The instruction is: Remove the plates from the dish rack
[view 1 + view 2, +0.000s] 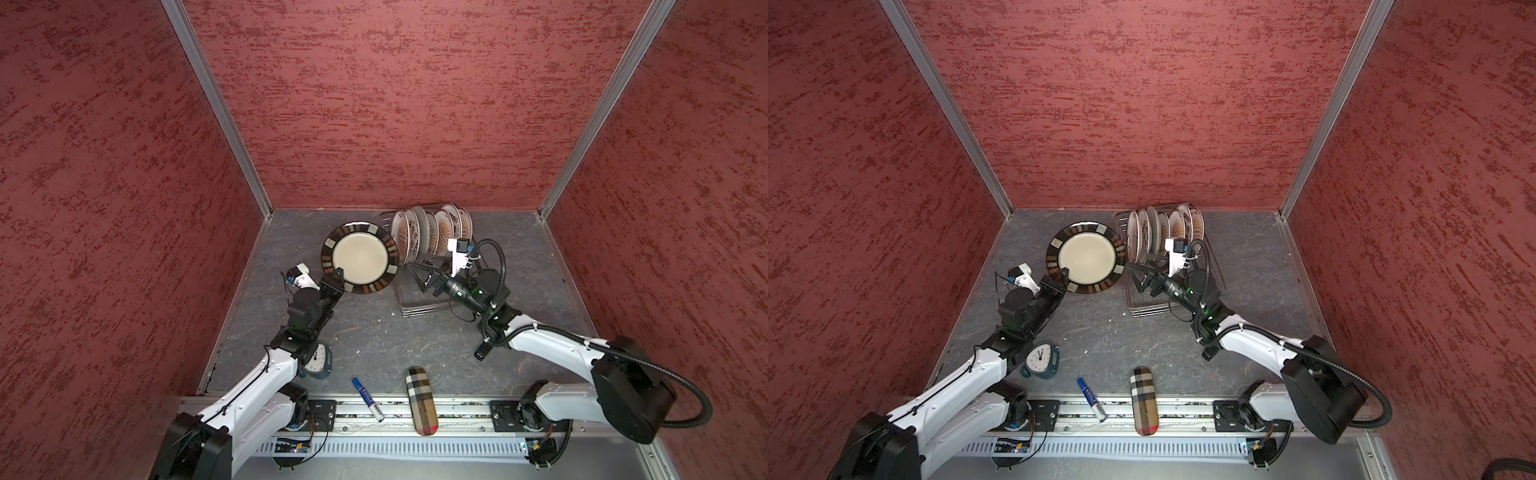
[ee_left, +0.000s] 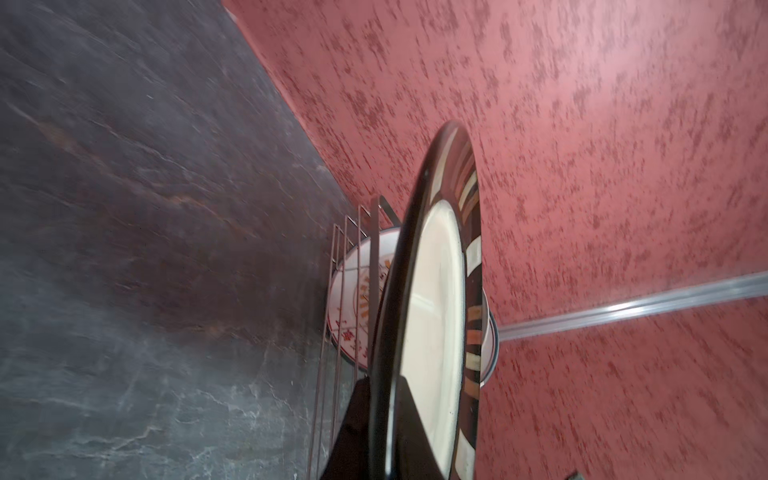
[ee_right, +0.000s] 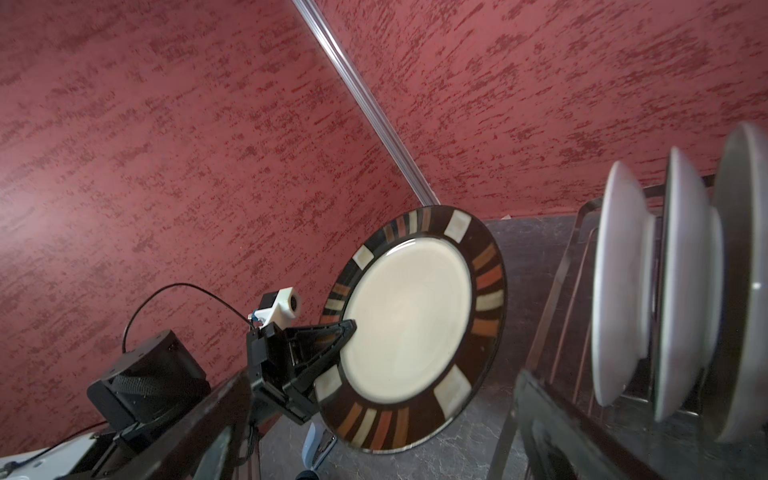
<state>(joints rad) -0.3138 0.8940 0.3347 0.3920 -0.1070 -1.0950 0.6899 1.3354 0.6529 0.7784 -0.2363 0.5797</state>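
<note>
The grey table (image 1: 415, 349) carries everything but the big plate. The left arm (image 1: 257, 386) reaches forward from the near rail, bent at the elbow. Its left gripper (image 1: 336, 277) is clamped on the near rim of the big plate (image 1: 359, 257), seen from the right wrist view as one finger (image 3: 340, 332) lying across the cream face. The right arm (image 1: 552, 345) stretches in high from the other side. Its right gripper (image 1: 419, 276) hangs over the empty front half of the dish rack (image 1: 419, 307) with jaws spread wide, holding nothing.

The big plate is held up just left of the rack, tilted with its face up. Whether its far edge touches the wires I cannot tell. The other plates (image 1: 432, 228) stand on edge in the back of the rack, packed close, so their count is hard to make out.

The clock (image 1: 1040, 359) is half hidden under the left arm in a top view. The plaid case (image 1: 422, 401) and the blue marker (image 1: 368, 399) lie at the near edge — both overhang the rail.
</note>
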